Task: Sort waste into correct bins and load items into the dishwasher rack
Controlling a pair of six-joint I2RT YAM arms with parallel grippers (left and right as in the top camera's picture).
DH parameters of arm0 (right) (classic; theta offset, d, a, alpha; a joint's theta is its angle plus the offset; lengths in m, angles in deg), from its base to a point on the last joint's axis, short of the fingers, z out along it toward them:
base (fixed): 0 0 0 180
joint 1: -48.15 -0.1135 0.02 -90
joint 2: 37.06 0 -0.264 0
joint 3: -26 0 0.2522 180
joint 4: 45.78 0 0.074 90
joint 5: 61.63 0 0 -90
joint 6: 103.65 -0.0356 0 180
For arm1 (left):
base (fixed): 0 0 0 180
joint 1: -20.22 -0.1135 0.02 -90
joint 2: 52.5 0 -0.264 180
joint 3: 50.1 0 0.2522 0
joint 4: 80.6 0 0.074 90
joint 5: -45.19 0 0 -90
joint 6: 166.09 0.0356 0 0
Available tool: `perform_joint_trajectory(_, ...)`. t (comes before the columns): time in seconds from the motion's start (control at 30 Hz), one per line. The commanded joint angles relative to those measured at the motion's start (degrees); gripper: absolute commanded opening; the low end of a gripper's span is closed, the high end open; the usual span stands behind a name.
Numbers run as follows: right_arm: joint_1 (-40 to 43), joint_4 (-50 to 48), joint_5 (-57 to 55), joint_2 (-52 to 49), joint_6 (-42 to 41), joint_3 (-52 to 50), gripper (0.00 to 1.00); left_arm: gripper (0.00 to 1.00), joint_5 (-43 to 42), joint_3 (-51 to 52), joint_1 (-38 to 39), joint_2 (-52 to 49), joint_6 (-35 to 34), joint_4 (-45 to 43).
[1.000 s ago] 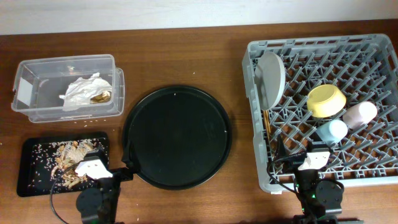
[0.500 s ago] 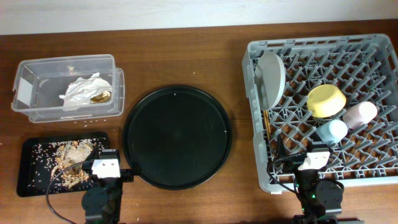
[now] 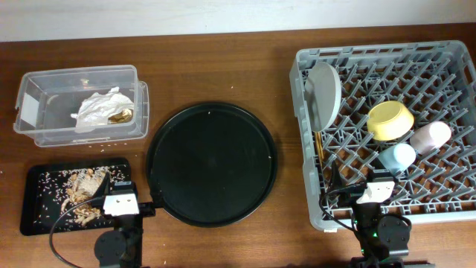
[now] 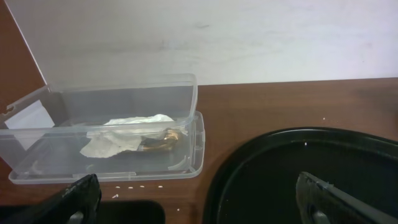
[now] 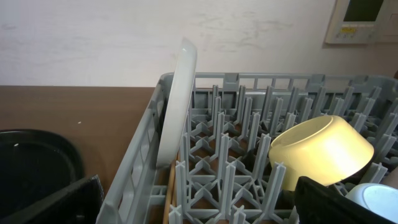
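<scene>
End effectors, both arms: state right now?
Left end effector: open wide, holding nothing.
Right end effector: open wide, holding nothing.

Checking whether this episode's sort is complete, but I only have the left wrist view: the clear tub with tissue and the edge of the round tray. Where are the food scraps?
Observer: The flaky food scraps lie in the shallow black tray, in front of the tub.
Operator: And the dishes?
Observer: The yellow bowl, blue cup and pink cup sit in the rack, and the plate stands on edge there.
Operator: Chopsticks?
Observer: The chopsticks are also in the rack, along its left wall.
</scene>
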Motion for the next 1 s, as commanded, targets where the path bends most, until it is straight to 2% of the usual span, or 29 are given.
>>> perform_joint_trajectory(0.0, 0.2, 0.2, -0.5, 0.5, -0.5, -0.5, 0.99, 0.99, -0.1, 0.2, -0.2, 0.6, 0.9, 0.4)
perform_joint_trajectory(0.97, 0.2, 0.2, -0.5, 0.5, -0.5, -0.5, 0.99, 0.99, -0.2, 0.2, 0.9, 0.6, 0.3, 0.4)
